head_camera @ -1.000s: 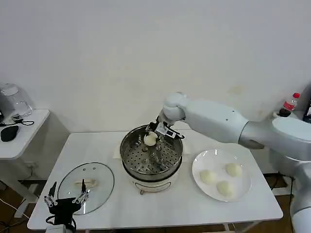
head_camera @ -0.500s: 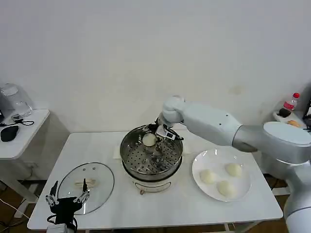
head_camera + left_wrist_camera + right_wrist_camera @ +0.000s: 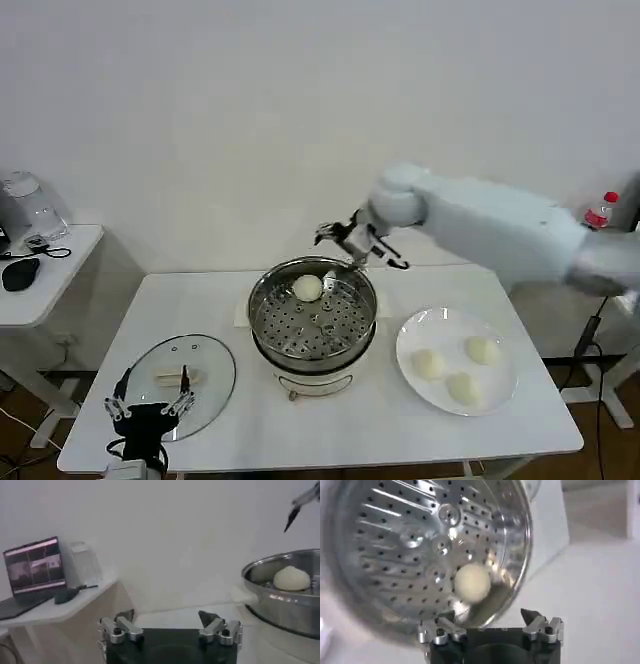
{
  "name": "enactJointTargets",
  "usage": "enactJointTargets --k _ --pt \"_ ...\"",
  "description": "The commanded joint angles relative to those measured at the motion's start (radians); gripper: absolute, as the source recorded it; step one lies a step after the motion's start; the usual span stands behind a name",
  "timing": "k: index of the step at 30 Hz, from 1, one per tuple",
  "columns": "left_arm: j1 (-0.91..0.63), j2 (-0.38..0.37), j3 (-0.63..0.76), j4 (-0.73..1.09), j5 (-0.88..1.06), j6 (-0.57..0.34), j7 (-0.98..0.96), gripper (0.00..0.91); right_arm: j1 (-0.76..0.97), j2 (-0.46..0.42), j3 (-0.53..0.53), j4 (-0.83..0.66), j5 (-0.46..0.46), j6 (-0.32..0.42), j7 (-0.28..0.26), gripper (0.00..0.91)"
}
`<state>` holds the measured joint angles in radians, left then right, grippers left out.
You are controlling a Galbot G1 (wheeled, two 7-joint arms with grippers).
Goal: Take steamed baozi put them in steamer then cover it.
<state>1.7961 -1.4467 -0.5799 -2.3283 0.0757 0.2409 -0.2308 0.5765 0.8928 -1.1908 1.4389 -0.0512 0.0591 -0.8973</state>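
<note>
Since a second earlier, the right gripper (image 3: 352,240) had let go of a bun and risen out of the steamer (image 3: 312,318) to hover above its far rim, fingers released and empty. That bun (image 3: 308,288) now rested on the perforated tray near the far wall of the pot, where the right wrist view also showed it (image 3: 473,583) against the steel. The steamer stood at the middle of the bench (image 3: 300,425).

Counted, there were four steamed baozi: one in the steamer and three on the white plate (image 3: 415,378) toward the right edge of the bench, namely one nearer the steamer (image 3: 428,364), one toward the far side (image 3: 481,349) and one toward the front (image 3: 463,387). There was one steamer, one plate and one glass lid (image 3: 205,385), which lay flat near the front left corner of the bench.

The left gripper (image 3: 148,408) waited at the front left edge, just beside the lid, fingers spread and holding nothing.

The step in hand looked like the loading of buns, with the first of four done. The next move would likely call for the right arm to swing across to the plate, come down over one of the three buns and close gently enough not to crush it. The covering with the lid remained for last.
</note>
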Motion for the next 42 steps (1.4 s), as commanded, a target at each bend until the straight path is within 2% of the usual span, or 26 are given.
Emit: enactJointTargets --k 1,2,4,8,11,14,18,24,29,33,42 --pt "0.0 0.02 0.027 0.0 0.006 0.001 0.003 0.907 0.089 -0.31 -0.03 0.212 0.095 -0.211 -0.045 0.907" --pt "0.0 0.024 0.031 0.0 0.007 0.001 0.004 0.907 0.088 -0.326 -0.03 0.214 0.096 -0.215 -0.048 0.907" --pt "-0.004 0.034 0.038 0.002 0.008 0.0 0.005 0.907 0.052 -0.42 -0.034 0.25 0.109 -0.267 -0.056 0.907" --pt "-0.015 0.048 0.045 0.013 0.008 0.0 0.006 0.907 -0.034 -0.516 -0.027 0.303 0.109 -0.328 -0.056 0.907" --pt "-0.022 0.058 0.051 0.023 0.012 0.0 0.008 0.907 -0.128 -0.567 -0.002 0.327 0.112 -0.352 -0.045 0.907" --pt "-0.023 0.062 0.063 0.032 0.021 0.0 0.01 0.907 -0.18 -0.576 0.0 0.335 0.123 -0.368 -0.042 0.907" --pt "-0.026 0.061 0.068 0.035 0.025 -0.001 0.009 0.907 -0.269 -0.562 0.04 0.327 0.133 -0.39 -0.039 0.907" --pt "-0.024 0.063 0.061 0.027 0.025 0.0 0.011 0.907 -0.434 -0.524 0.157 0.282 0.115 -0.408 -0.04 0.907" --pt "-0.024 0.058 0.05 0.028 0.024 0.001 0.012 0.907 -0.595 -0.457 0.243 0.202 0.067 -0.405 -0.047 0.907" --pt "-0.023 0.056 0.037 0.03 0.021 0.001 0.012 0.907 -0.636 -0.392 0.267 0.12 0.029 -0.383 -0.05 0.907" --pt "-0.027 0.047 0.023 0.044 0.018 0.0 0.012 0.907 -0.64 -0.278 0.276 0.014 0.022 -0.369 -0.041 0.907"
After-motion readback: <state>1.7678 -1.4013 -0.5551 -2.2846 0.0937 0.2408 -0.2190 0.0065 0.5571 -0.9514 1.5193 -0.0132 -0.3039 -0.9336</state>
